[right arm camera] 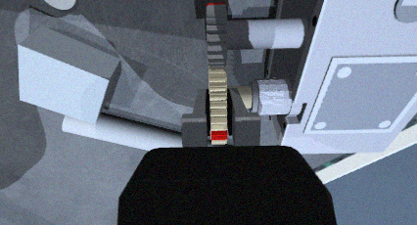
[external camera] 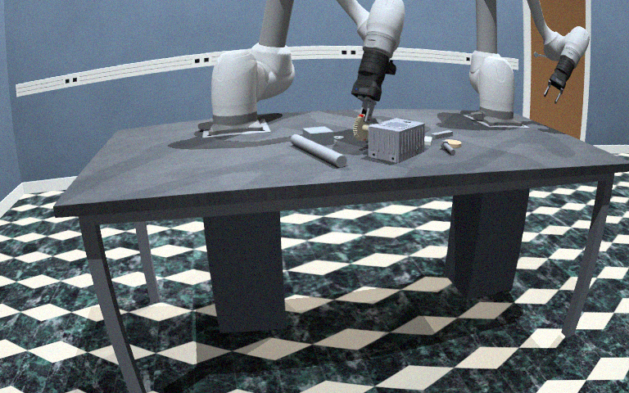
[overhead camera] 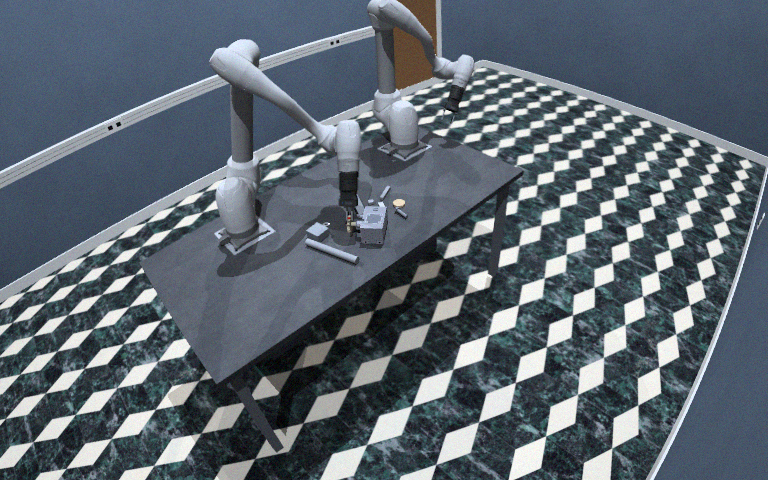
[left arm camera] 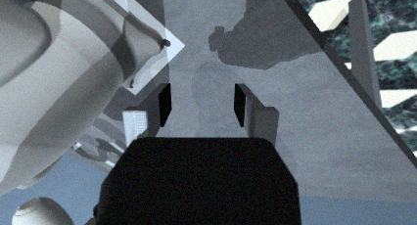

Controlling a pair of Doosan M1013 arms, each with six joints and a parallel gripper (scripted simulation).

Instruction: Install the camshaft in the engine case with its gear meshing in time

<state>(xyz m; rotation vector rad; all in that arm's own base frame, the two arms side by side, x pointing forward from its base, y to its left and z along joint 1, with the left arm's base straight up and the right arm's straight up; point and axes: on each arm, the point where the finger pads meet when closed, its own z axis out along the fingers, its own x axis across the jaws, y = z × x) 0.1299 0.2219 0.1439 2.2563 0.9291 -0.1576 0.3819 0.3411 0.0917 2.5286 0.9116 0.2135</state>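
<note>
Two grips: right end effector closed on gear; left end effector wide, empty.
Shaft: ease in squarely, in time.
Case: don't shove.

big gear: cream, red mark | floor: green-black, cream diamonds

light: dim, cool overall, brighter on the white floor tiles | shadows: dark, broad, overlapping across the table and beneath it | glare: pale highlights on the engine case | grain: fine, in every view | distortion: wall rail bows | focus: no obvious motion blur
</note>
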